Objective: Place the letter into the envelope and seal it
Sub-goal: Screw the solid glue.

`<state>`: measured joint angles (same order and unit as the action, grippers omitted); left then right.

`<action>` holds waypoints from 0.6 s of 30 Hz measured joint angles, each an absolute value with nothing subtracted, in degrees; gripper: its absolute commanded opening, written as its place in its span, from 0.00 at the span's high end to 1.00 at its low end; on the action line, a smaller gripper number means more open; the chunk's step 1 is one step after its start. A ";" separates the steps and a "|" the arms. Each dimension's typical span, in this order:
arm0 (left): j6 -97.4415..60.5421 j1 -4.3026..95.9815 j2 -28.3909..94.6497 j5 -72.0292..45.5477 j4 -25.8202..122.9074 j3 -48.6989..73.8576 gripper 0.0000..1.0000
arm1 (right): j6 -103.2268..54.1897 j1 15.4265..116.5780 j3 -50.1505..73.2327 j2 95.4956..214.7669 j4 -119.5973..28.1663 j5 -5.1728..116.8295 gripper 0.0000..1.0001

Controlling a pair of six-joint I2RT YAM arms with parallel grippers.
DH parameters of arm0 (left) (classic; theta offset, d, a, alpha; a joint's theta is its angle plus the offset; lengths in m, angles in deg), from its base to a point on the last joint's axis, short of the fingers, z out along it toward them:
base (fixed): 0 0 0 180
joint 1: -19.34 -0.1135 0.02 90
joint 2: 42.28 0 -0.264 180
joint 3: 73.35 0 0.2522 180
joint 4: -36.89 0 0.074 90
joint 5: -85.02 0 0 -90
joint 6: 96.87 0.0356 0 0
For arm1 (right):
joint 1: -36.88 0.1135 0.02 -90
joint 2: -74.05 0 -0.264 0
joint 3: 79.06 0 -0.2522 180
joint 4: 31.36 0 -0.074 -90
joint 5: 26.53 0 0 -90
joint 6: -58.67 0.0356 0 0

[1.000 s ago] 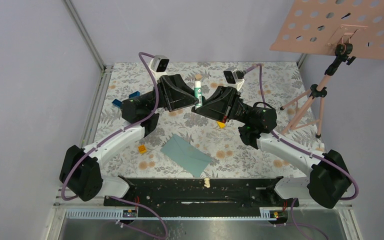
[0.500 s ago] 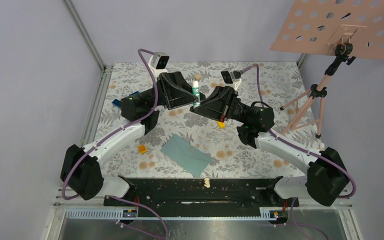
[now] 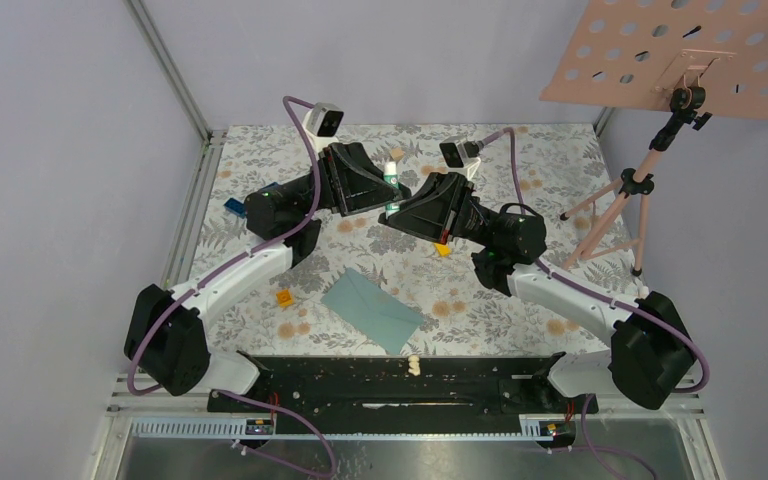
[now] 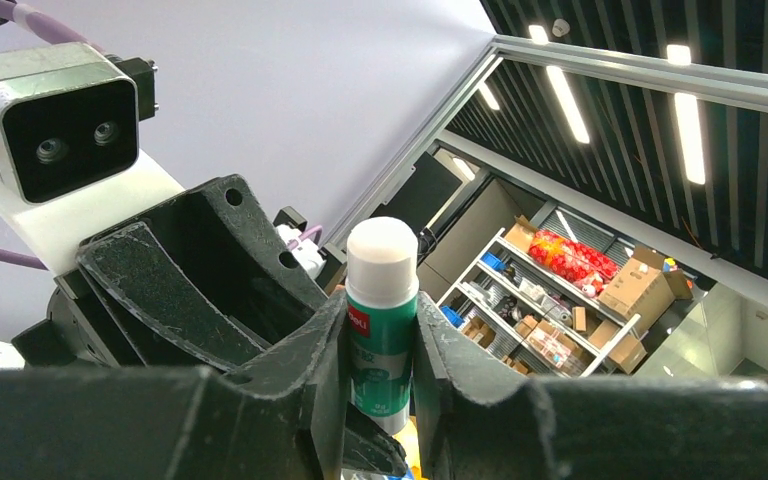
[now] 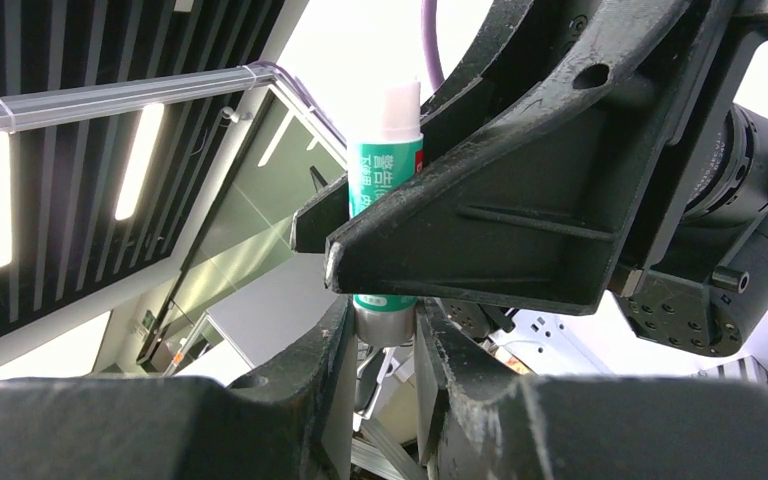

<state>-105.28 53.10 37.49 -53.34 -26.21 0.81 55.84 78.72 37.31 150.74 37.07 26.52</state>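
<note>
The two arms meet nose to nose over the far half of the flower-patterned table (image 3: 560,150). Between them a green and white plastic glue stick (image 3: 392,176) stands upright. The left pincer (image 4: 381,345) is drawn in to a narrow gap. Its two black fingers press on either side of the stick's green printed body, and the white cap pokes out above them. The right pincer (image 5: 381,345) comes in just beneath the left one, narrowed the same way, and pinches the stick's grey lower end between its fingers.

The flat teal grey-green paper envelope (image 3: 372,309) lies on the tabletop on the near side of both pincers, towards the arm bases. It is well apart from them and neither touches it. A small orange block (image 3: 443,250) sits on the table just to the near right of the right pincer's fingertips.
</note>
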 measured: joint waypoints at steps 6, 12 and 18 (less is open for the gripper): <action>-106.00 53.12 37.62 -52.94 -26.28 0.81 1.00 | 57.42 78.79 37.20 151.17 37.53 26.87 0.52; -106.35 53.12 37.62 -52.77 -26.37 0.81 1.00 | 57.90 78.79 36.61 151.65 37.53 26.80 0.70; -106.68 53.12 37.62 -52.62 -26.69 0.81 1.00 | 57.74 78.87 36.57 151.50 37.93 26.89 1.00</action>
